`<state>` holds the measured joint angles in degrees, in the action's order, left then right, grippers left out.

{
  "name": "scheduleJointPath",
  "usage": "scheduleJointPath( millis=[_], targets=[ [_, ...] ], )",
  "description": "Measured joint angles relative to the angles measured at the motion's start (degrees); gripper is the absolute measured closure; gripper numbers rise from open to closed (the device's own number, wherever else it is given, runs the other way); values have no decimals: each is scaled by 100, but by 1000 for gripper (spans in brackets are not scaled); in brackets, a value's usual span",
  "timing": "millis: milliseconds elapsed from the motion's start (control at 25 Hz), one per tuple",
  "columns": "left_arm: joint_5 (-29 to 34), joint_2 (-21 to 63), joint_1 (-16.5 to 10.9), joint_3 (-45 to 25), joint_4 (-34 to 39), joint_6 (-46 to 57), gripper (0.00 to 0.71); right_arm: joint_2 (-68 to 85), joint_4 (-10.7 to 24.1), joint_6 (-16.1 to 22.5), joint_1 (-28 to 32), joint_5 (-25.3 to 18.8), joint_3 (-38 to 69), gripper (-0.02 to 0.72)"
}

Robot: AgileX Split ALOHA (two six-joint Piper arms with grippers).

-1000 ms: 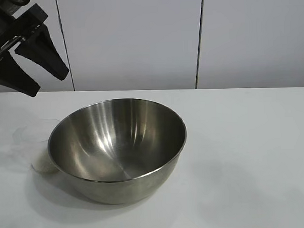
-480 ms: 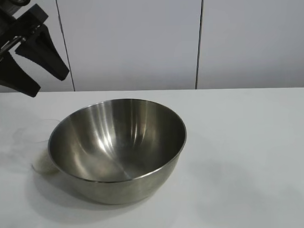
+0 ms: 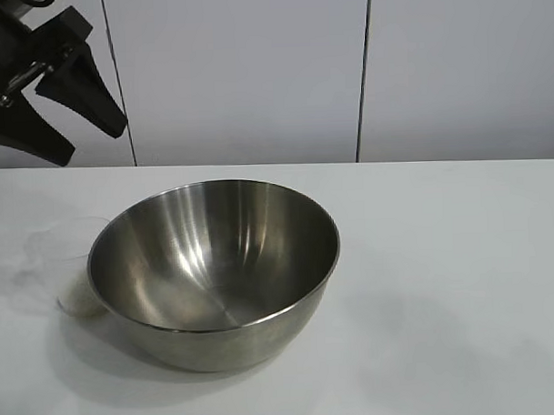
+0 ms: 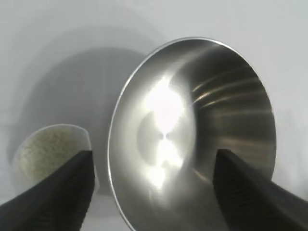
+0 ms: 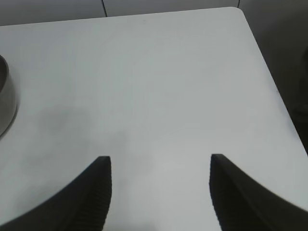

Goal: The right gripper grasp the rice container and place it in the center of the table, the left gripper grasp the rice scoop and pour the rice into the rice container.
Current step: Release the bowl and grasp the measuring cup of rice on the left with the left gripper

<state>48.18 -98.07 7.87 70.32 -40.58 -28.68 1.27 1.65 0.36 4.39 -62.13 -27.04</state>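
Showing rice container [image 3: 214, 269] upright near centre of table [image 3: 461, 274], w/ rice scoop [image 3: 68, 265] just beside it on the side toward the left arm. Ext. view: scoop partly hidden behind container's rim; whether the two touch cannot be told. Rice [image 3: 78, 295] visible as pale heap low inside scoop. Container interior shiny, reflective, no grains seen.

Left gripper [image 3: 91, 148] raised in upper-left corner of ext. view, above and behind scoop, well apart from both scoop and container. Fingers spread wide, nothing between them, tips pointing downward toward table. Left wrist view: two dark fingers [image 4: 57, 192] at frame's lower corners, wide gap between; container [image 4: 192, 134] filling most of that gap, bright glare on its inner wall; scoop [image 4: 50, 151] w/ speckled rice [image 4: 48, 149] next to one finger, partly overlapped by it in the picture, but not gripped.

Right gripper [image 5: 159, 166] seen only in right wrist view: held over bare tabletop [image 5: 159, 86], fingers [image 5: 98, 192] apart at moderate width, holding nothing. Edge of container [image 5: 6, 103] just visible at far side of that frame, well apart from right fingers. Table's rounded corner and dark floor beyond at opposite side.

Backdrop, ext. view: white wall panels [image 3: 245, 72] w/ dark vertical seams behind table.
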Motion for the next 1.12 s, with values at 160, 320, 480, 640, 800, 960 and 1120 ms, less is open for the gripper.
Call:
scheduleJointPath(
  millis=[160, 320, 480, 640, 800, 960, 1120],
  targets=[
    [-625, 190, 0, 0, 24, -144, 203, 0, 0, 0, 0, 0, 0, 295],
    [-1553, 1038, 0, -70, 61, -612, 206, 0, 0, 0, 0, 2, 0, 295],
    [-2465, 2133, 0, -435, 61, -1105, 226, 0, -6, 0, 0, 2, 0, 295],
    [-3297, 3212, 0, -1260, 61, -1670, 247, 0, -6, 0, 0, 2, 0, 295],
    [-4084, 4139, 0, -2516, 47, -1883, 252, 0, -6, 0, 0, 6, 0, 295],
    [-4757, 4675, 0, -3979, 58, -1742, 252, 0, -6, 0, 0, 6, 0, 295],
    [-5918, 4746, 0, -5222, 492, -445, 253, 0, -11, 0, 0, 6, 0, 295]
  ],
)
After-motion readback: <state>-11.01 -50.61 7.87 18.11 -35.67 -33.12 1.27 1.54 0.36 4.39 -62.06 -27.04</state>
